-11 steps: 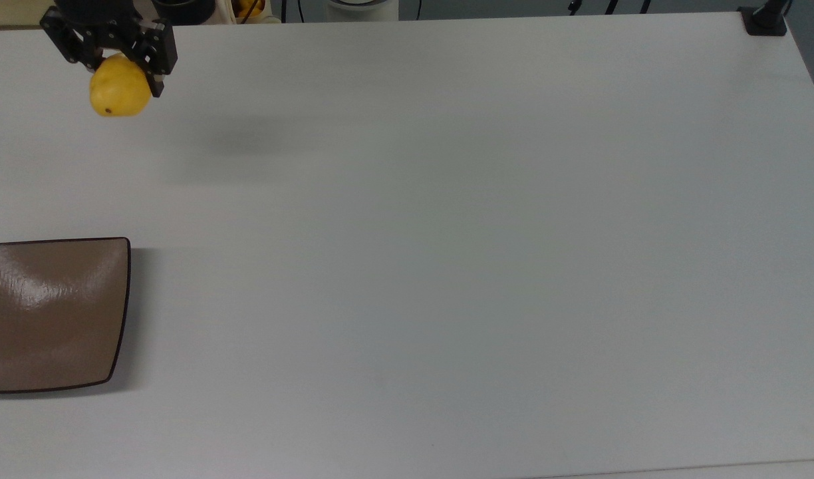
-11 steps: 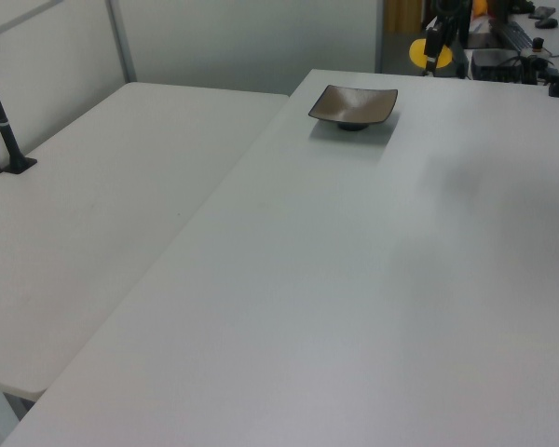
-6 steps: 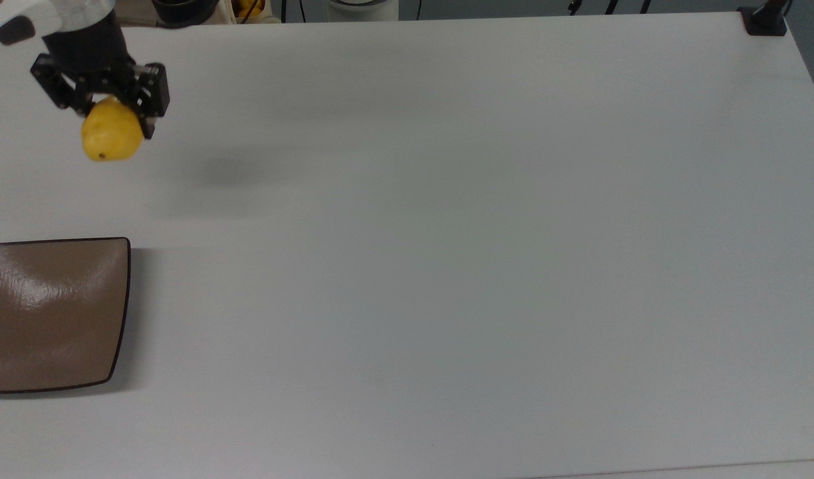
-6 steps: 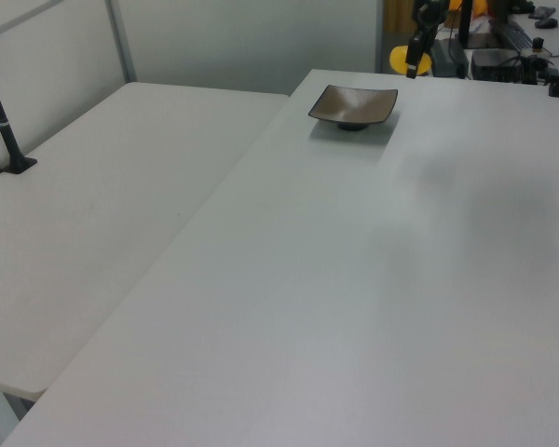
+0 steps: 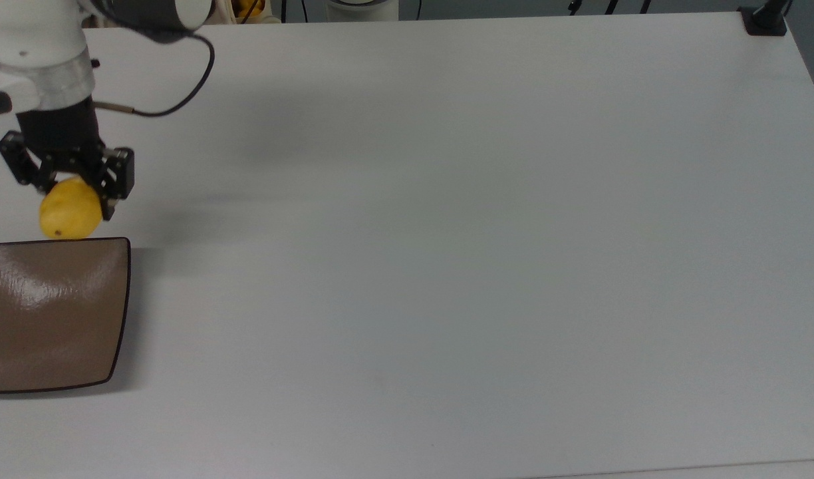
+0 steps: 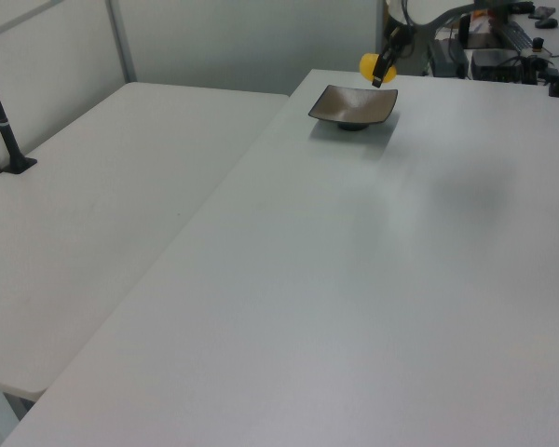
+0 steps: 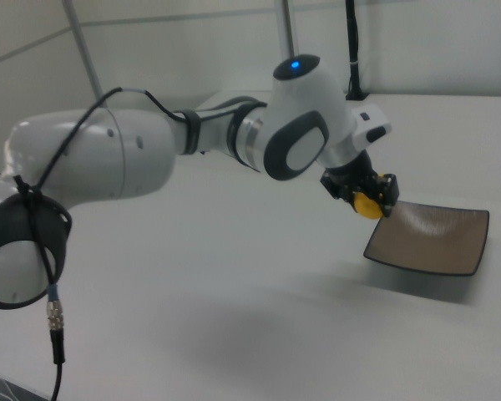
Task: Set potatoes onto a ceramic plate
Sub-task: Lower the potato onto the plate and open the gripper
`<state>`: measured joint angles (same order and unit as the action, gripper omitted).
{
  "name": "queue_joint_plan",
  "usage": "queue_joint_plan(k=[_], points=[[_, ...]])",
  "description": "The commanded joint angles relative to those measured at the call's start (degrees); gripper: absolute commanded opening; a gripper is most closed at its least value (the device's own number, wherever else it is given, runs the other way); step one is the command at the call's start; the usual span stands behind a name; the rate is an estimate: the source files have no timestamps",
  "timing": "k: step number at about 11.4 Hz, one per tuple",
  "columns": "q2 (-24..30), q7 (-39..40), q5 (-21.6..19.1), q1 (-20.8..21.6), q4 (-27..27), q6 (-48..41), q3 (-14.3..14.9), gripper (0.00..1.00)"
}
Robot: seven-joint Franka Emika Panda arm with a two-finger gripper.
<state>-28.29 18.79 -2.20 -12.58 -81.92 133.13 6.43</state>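
Note:
My gripper (image 5: 66, 193) is shut on the bright yellow potato (image 5: 70, 213), held in the air well above the table. In the top view the potato hangs right at the upper edge of the glossy tan-brown square plate (image 5: 48, 313), which lies at the top view's left edge. In the left view the potato (image 6: 369, 65) and gripper (image 6: 380, 70) hover over the far rim of the plate (image 6: 352, 105). The right view has the gripper (image 7: 363, 195) with the potato (image 7: 368, 205) beside the plate's (image 7: 430, 238) far left corner.
A wide white table (image 5: 447, 233) stretches to the top view's right. A black cable (image 5: 181, 86) loops from the arm. A black post base (image 5: 765, 20) stands at the top view's upper right corner; a second white table (image 6: 93, 214) adjoins in the left view.
The gripper with the potato has travelled down the top view's left side, from near the table's far edge to the plate's upper edge, keeping its hold.

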Motion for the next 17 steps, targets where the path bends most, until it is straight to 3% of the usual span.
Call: queue_joint_plan(k=[1,7,11,12,15,17], points=[[-5.7,2.9,-2.7,-1.2,2.7,10.5,-0.2,0.18],[-14.4,3.1,-3.9,-1.8,2.9,30.0,-0.2,0.19],[-18.5,3.0,-3.9,-2.1,6.6,31.7,-0.2,0.29],[-19.3,3.0,-3.9,-2.3,6.9,32.7,-0.2,0.36],[-20.0,3.0,-3.8,-2.5,6.8,34.7,-0.1,0.8],[-20.1,3.2,-3.7,-2.4,6.8,34.7,-0.1,0.94]])
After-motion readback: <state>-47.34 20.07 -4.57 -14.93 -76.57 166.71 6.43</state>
